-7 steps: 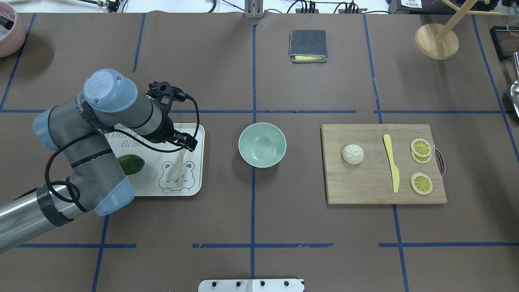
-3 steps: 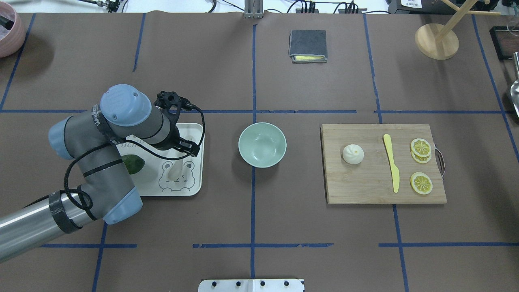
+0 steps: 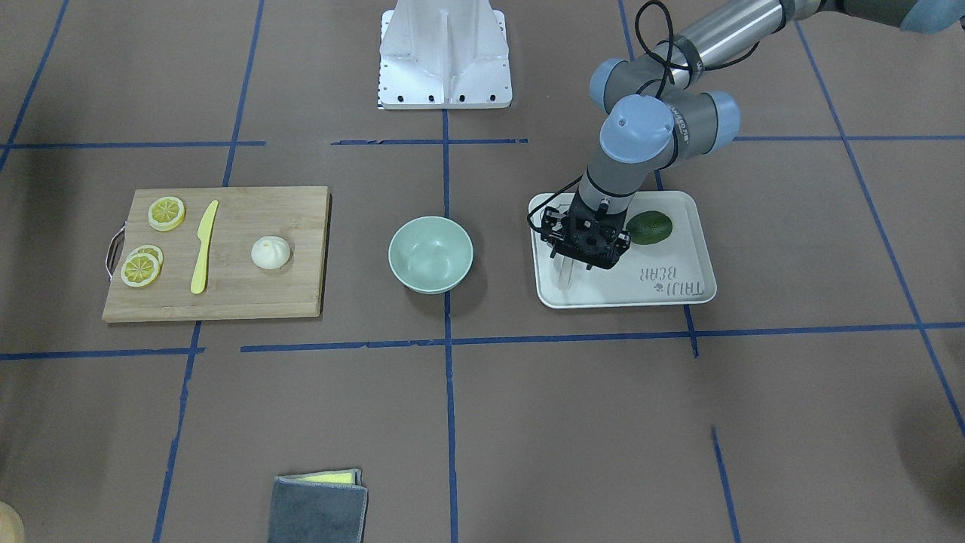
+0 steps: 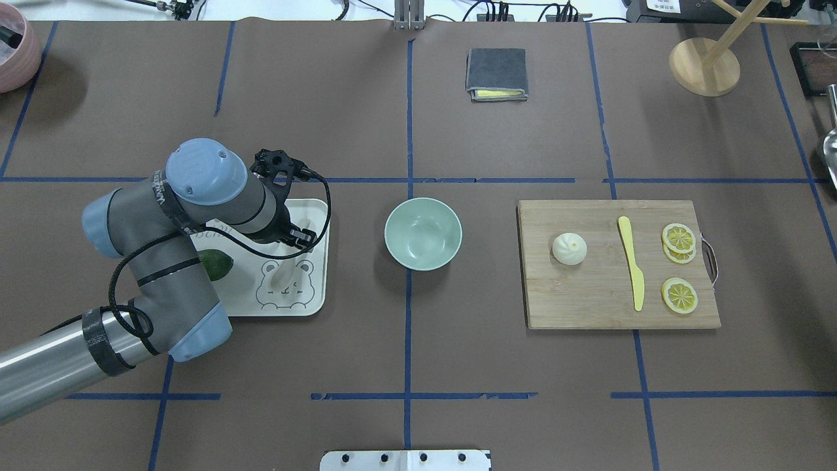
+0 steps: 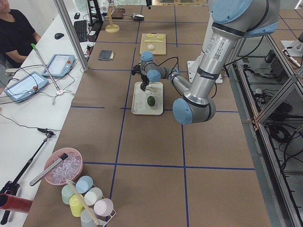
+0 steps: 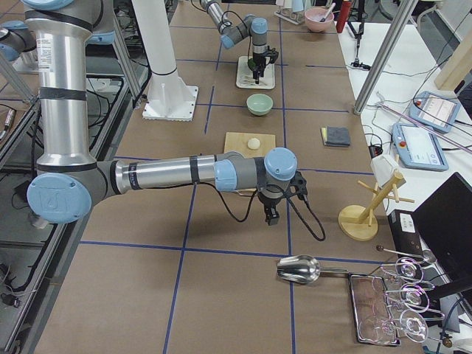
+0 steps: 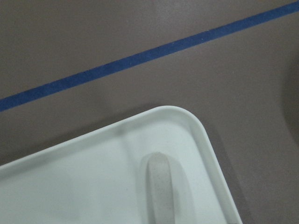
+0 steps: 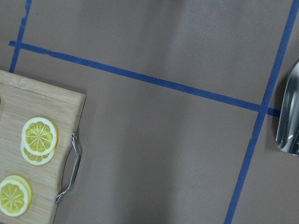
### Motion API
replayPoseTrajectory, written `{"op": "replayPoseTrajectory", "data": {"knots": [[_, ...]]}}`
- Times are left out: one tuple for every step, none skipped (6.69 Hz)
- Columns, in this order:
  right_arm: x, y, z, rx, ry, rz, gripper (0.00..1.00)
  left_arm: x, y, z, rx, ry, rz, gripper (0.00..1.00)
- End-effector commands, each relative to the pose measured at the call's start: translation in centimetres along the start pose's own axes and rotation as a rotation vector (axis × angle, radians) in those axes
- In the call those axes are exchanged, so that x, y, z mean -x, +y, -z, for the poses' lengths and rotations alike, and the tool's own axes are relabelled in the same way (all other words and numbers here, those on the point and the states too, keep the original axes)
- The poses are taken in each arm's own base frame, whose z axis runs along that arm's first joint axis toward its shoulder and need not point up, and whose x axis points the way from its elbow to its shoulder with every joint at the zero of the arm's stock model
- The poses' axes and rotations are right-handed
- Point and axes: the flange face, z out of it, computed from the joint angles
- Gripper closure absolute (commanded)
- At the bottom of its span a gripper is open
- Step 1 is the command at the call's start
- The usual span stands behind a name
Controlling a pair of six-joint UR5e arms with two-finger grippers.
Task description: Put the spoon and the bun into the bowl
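Spoon [image 4: 282,275] first. My left gripper [image 4: 302,239] hangs right over its handle. My fingertips show from overhead and from the front, but my wrist camera shows none of them. These jaws stand mostly open, but I cannot tell whether they touch anything.

The off-white spoon lies flat on the white tray [image 4: 325,281]. Its scoop rests on the bear drawing [image 4: 267,296], toward my base. The handle runs away from me under the gripper and ends near the tray's far corner on the bowl side.

I judge the step to be taking the spoon. To do it well I should:
- straddle the thick handle squarely;
- go low, since it lies flat;
- close without dragging the light tray;
- lift straight up before carrying it over.

The mint-green bowl [image 4: 390,226] stands empty, near the tray on my right. The bun [image 4: 569,249] sits well beyond it on the wooden cutting board [image 4: 588,301], beside the yellow knife [image 4: 633,265] and the lemon slices [image 4: 679,296].

The middle of the spoon is hidden, and my forearm covers half of the avocado [image 4: 220,264] on the same tray. My right gripper [image 6: 271,216] shows only in the two side views, above bare table off the board's handle end. I cannot tell its jaws' opening.
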Motion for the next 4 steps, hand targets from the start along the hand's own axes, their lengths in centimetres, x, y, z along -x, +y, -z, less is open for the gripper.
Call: {"op": "replayPoseTrajectory", "data": {"knots": [[0.0,0.0,0.0,0.000,-0.001,-0.001,0.00,-0.1,-0.1,0.3,-0.003,0.001,0.002,1.00],[0.1,0.0,0.0,0.000,-0.001,0.000,0.00,-0.1,-0.1,0.3,-0.003,0.001,0.004,1.00],[0.3,-0.1,0.1,-0.002,-0.004,0.001,0.00,-1.0,-0.7,1.6,-0.025,0.019,-0.002,1.00],[0.6,-0.2,0.3,-0.008,-0.007,0.008,0.00,-2.6,-2.0,3.2,-0.054,0.043,0.000,1.00]]}}
